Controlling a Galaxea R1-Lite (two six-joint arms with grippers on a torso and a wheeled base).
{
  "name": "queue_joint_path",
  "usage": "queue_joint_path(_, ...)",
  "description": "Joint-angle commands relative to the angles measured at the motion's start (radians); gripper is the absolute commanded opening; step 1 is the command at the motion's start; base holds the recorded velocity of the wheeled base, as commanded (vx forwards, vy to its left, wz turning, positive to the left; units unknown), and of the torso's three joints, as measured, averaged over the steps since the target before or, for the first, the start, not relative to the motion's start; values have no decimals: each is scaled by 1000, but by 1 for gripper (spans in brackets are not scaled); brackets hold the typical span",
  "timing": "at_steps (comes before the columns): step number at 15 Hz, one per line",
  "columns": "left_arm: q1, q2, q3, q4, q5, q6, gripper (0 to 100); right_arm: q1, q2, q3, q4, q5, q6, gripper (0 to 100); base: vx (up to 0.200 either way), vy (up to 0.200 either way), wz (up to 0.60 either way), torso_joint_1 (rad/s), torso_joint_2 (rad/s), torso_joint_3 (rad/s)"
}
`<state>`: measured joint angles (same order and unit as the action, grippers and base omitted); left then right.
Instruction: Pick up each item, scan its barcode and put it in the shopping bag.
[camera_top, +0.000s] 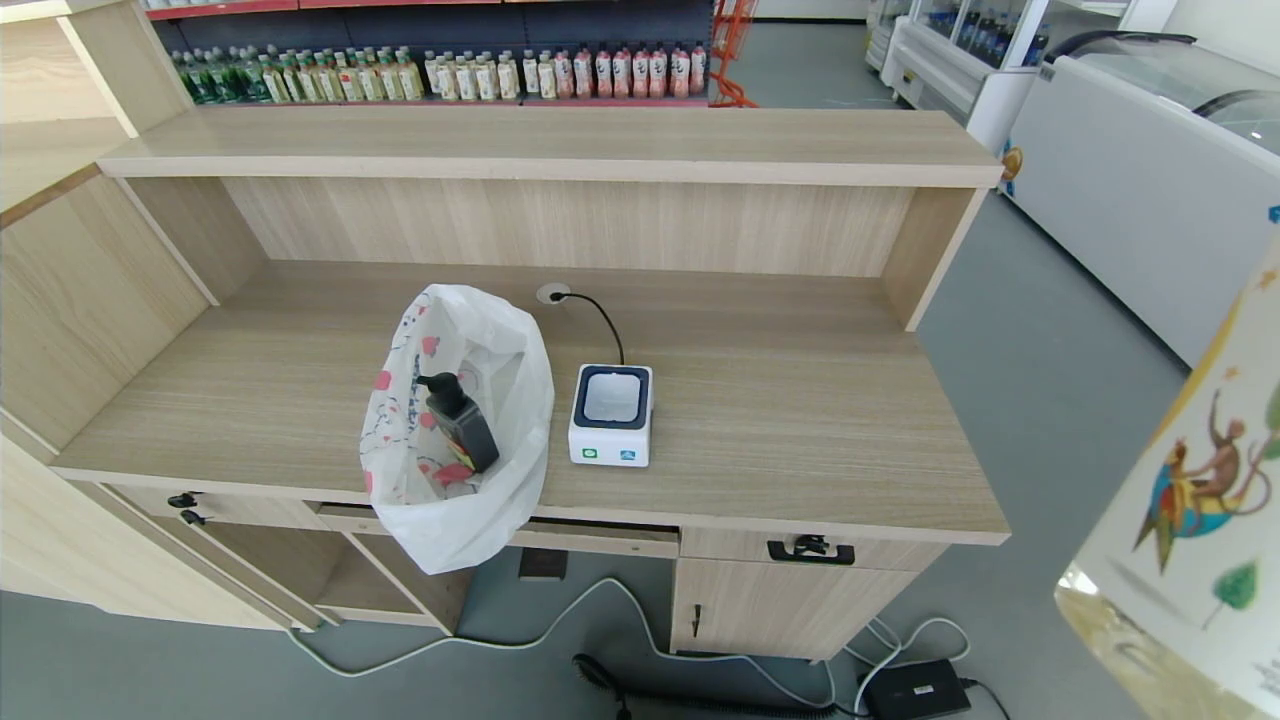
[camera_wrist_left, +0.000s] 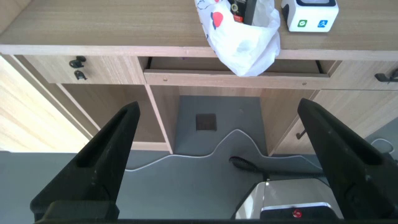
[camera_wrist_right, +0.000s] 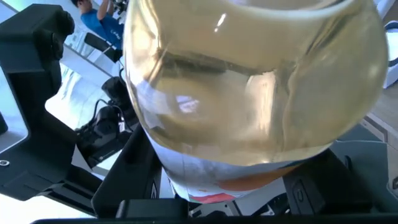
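The left gripper (camera_wrist_left: 217, 107) is hanging spread and empty below the edge of the pale wooden counter (camera_top: 780, 400). Up ahead of it, the one white, red-patterned plastic shopping bag (camera_top: 510, 400) is holding one black pump bottle (camera_top: 462, 425). Just right of the bag, one white box scanner with a dark-rimmed window (camera_top: 611, 415) is sitting. Well off to its right, the right gripper (camera_wrist_right: 211, 124) is clamping one clear bottle of pale yellow liquid (camera_top: 1190, 480), raised off the counter. The step probably calls for carrying it leftward over the window, turning the label until the barcode is facing down, and holding steady.

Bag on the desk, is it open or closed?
Open. The bag has its mouth gaping upward, and a dark bottle shows inside.
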<state>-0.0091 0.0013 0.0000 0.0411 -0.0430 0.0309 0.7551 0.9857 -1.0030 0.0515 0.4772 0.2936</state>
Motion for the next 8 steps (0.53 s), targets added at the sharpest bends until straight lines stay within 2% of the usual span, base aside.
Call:
queue_joint_path(1,0,0,0,0,0,0,100,0,8,0,-7,-23,-19,0,0,0,0,0,0,0)
queue_joint_path(3,0,0,0,-1,0,0,100,-8,34,0,-13,-111,-87,0,0,0,0,0,0,0)
queue_joint_path(4,0,0,0,-1,0,0,100,-51,51,6,-38,-135,-129,0,0,0,0,0,0,0)
queue_joint_path(7,0,0,0,-1,0,0,100,-277,129,109,-225,-144,-372,0,0,0,0,0,0,0)
queue_joint_path(8,0,0,0,0,0,0,100,-416,194,150,-346,-138,-521,0,0,0,0,0,0,0)
